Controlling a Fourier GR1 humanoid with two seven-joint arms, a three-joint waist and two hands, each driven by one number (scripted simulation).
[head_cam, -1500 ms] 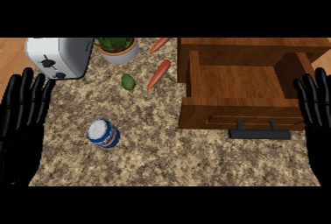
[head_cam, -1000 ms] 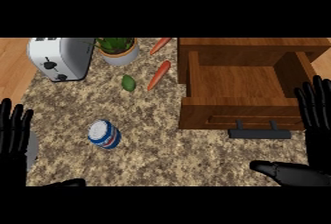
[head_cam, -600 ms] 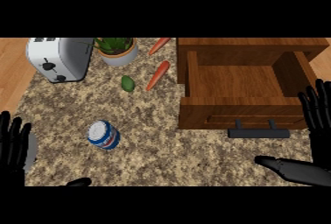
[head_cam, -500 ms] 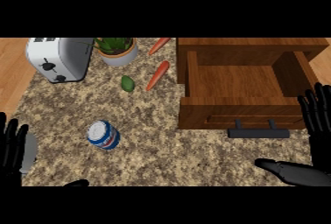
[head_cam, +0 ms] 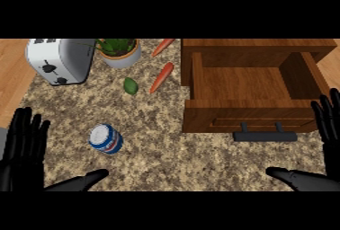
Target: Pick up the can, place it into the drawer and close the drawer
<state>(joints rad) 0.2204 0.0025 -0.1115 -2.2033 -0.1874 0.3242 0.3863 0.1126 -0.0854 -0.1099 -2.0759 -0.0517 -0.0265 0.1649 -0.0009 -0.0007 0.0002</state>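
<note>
A blue-and-white can [head_cam: 106, 139] stands upright on the speckled counter, left of centre. The wooden drawer [head_cam: 251, 117] stands pulled open at the right, nothing inside, its black handle [head_cam: 264, 136] facing me. My left hand [head_cam: 24, 150] is open at the lower left, fingers straight and pointing up, its thumb low near the can's lower left but apart from it. My right hand [head_cam: 327, 130] is open at the right edge beside the drawer front, thumb stretched out along the lower edge. Neither hand touches anything.
At the back left stand a silver toaster [head_cam: 57, 59] and a potted plant [head_cam: 119, 51]. Two carrots [head_cam: 161, 77] and a green vegetable [head_cam: 131, 86] lie between the plant and the drawer. Wooden floor [head_cam: 12, 76] shows past the counter's left edge.
Both hands have sunk toward the lower edge and turned, so their thumbs now show along the bottom. The can and the drawer have not moved.
</note>
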